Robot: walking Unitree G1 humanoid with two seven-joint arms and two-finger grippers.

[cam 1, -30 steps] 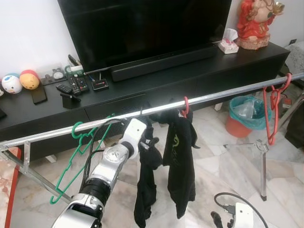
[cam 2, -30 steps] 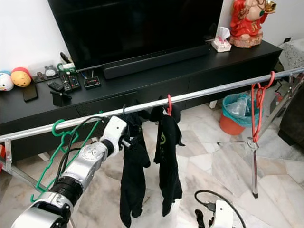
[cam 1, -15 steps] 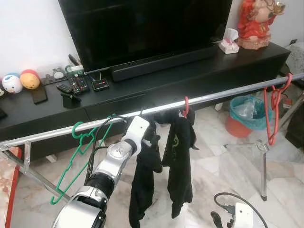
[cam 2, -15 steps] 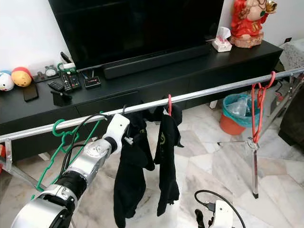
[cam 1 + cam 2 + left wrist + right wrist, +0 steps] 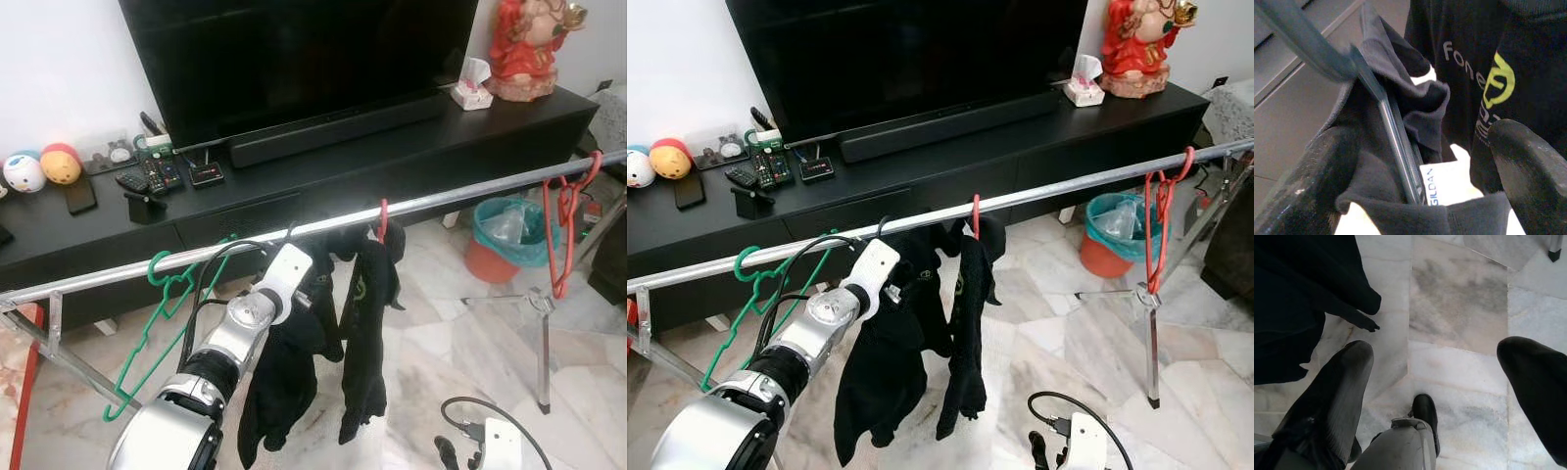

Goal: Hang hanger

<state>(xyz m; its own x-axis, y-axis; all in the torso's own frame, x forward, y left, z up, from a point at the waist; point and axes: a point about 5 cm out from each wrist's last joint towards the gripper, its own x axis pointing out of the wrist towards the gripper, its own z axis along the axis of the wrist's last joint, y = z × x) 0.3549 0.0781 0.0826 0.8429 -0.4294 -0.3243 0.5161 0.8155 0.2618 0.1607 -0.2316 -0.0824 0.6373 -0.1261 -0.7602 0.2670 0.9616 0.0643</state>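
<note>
- Left gripper: raised to just below the metal rail, its two black fingers spread wide to either side of the collar of a black garment. Nothing is pinched between them; the pose reads as the moment after letting go, or just ahead of a nudge.
- Dark hanger: its thin bar runs inside the garment's neck, next to a white label. From the head camera its hook appears to sit over the rail at about 12 o'clock from the gripper, so the hang looks essentially done. Whether the hook is fully seated cannot be confirmed.
- Second black garment, with a yellow-green logo: hangs from a red hook just beside the first, at 3 o'clock from it. The two fabrics touch or overlap, so their edges are hard to separate.
- Green hanger: empty, on the rail at 9 o'clock from the gripper.
- Red hangers: at the far right of the rail.
- Right gripper: idle and low, fingers apart, pointing at the marble floor.
- Cut off or unclear: the lower hem of the first garment bunches behind the left arm, and the rail's left end and its stand leave the frame.
</note>
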